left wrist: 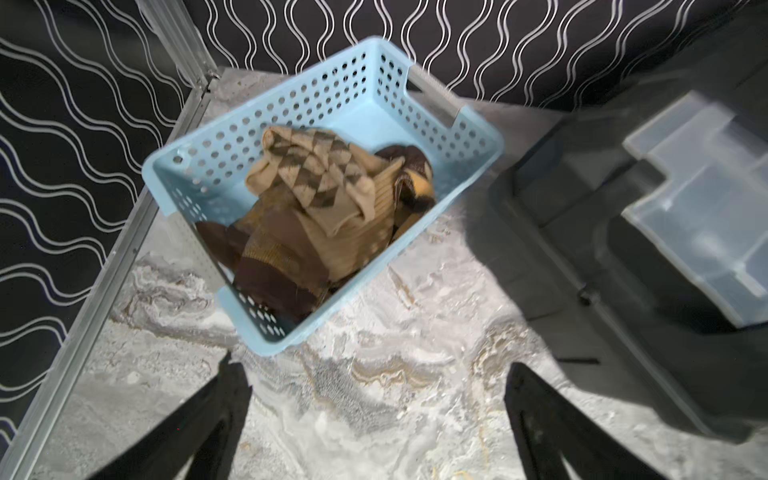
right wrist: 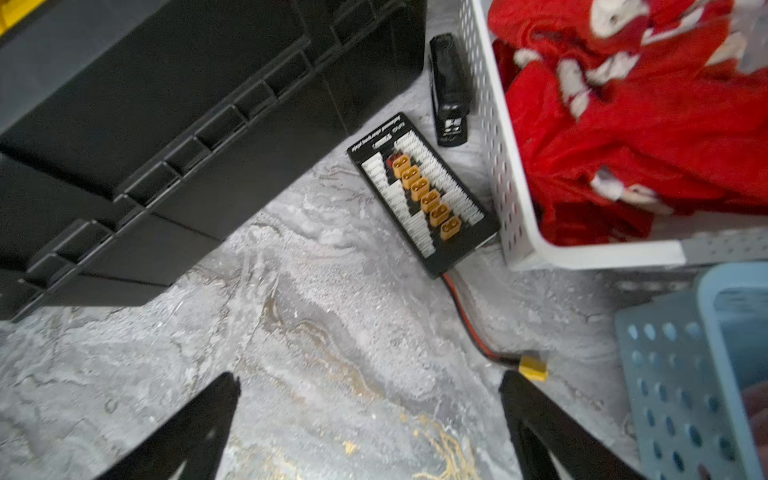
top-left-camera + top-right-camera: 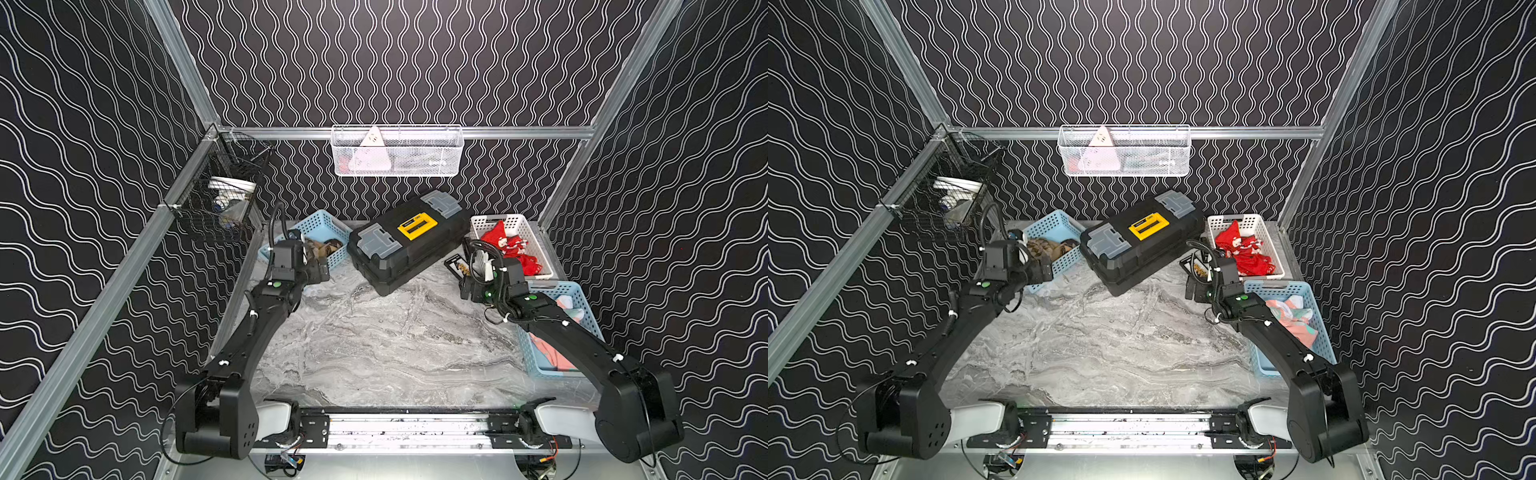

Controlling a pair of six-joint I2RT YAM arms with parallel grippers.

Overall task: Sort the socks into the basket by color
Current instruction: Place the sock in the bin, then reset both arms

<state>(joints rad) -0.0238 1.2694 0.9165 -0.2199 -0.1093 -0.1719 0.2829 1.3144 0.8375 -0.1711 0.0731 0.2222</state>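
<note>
Tan socks (image 1: 316,199) lie beyond wide-spread left claw (image 1: 370,370)

Looking steeply down from high over the near edge in both top views, taking in the whole table (image 3: 374,353), and from close above at each wrist, the left facing the blue basket (image 1: 324,95) left of centre in the top views, the right facing the toolbox (image 2: 166,104) and white basket (image 2: 582,254), likewise shared.

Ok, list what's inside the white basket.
A heap of red socks with white trim lies in the white basket. It covers most of the floor, so anything beneath it, and how many socks there are, cannot be seen.
</note>
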